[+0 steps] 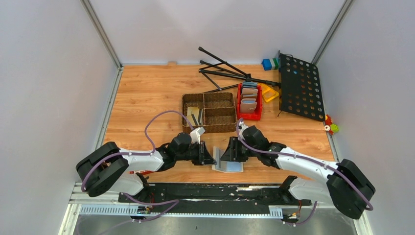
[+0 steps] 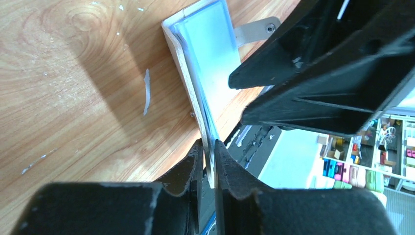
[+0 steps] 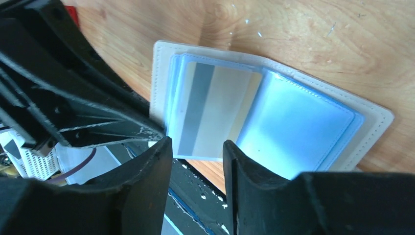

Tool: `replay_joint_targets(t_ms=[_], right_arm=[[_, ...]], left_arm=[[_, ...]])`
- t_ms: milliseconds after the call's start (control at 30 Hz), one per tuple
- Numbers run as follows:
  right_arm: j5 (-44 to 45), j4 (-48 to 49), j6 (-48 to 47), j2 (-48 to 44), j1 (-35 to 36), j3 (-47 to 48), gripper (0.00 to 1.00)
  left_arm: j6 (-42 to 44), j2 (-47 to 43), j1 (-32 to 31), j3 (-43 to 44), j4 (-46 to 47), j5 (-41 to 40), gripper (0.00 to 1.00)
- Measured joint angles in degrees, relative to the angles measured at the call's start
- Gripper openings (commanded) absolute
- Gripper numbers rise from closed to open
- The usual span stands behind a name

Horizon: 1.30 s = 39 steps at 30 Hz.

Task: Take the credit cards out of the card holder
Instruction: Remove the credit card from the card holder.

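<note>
Cream card holder [image 3: 160,73], pale blue pockets inside, and there's a tan-gold card [image 3: 220,107] with a grey stripe in it. Orange wood-grain desk [image 1: 147,98] beneath it, brown woven basket [image 1: 218,128] and red bin [image 1: 248,116] beyond.

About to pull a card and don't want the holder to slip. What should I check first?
1. Holder lying open: ok.
2. Left end effector clamped on holder: ok.
3. Card in sight: ok.
4. Right end effector lined up on card edge: ok.
5. Right end effector closed on card: not ok, jaws apart.
6. Card free to slide out: cannot tell.
</note>
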Motion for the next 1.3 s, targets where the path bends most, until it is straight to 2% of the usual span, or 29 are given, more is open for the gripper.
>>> replay_joint_targets(t_ms=[33,200,267,300,467,533,800,933,1133,1300], right_arm=[[0.1,0.1,0.0,-1.2,0.0,-0.3,0.48],[0.2,0.2,0.5,-3.6,0.0,-0.5,0.68],[0.2,0.0,0.7,-3.4,0.0,-0.5,0.71],[0.4,0.0,0.7,-3.1,0.0,-0.5,0.67],[1.2,-0.2,0.7,-0.7,0.0,-0.6,0.21],[2.4,-0.7,0.8,0.0,0.0,-0.7,0.12],[6.4,-3.1,0.6,1.2,0.0,-1.1,0.01],[6.6,-3.7,0.1,3.5,0.0,-1.1,0.00],[6.5,-3.8,-0.7,3.9,0.0,-1.1,0.00],[6.3,-3.7,-1.0,3.9,0.0,-1.1,0.00]], left_arm=[[0.0,0.0,0.0,0.0,-0.2,0.0,0.18],[0.0,0.0,0.0,0.0,-0.2,0.0,0.17],[0.0,0.0,0.0,0.0,-0.2,0.0,0.17],[0.0,0.0,0.0,0.0,-0.2,0.0,0.16],[0.0,0.1,0.0,0.0,0.4,0.1,0.15],[0.0,0.4,0.0,0.0,1.3,0.1,0.14],[-0.3,1.5,0.0,0.0,3.3,0.1,0.13],[-0.5,2.5,0.0,0.0,4.9,0.2,0.16],[-0.7,3.3,0.0,0.2,5.7,0.5,0.16],[-0.7,3.7,-0.1,1.0,5.9,0.5,0.08]])
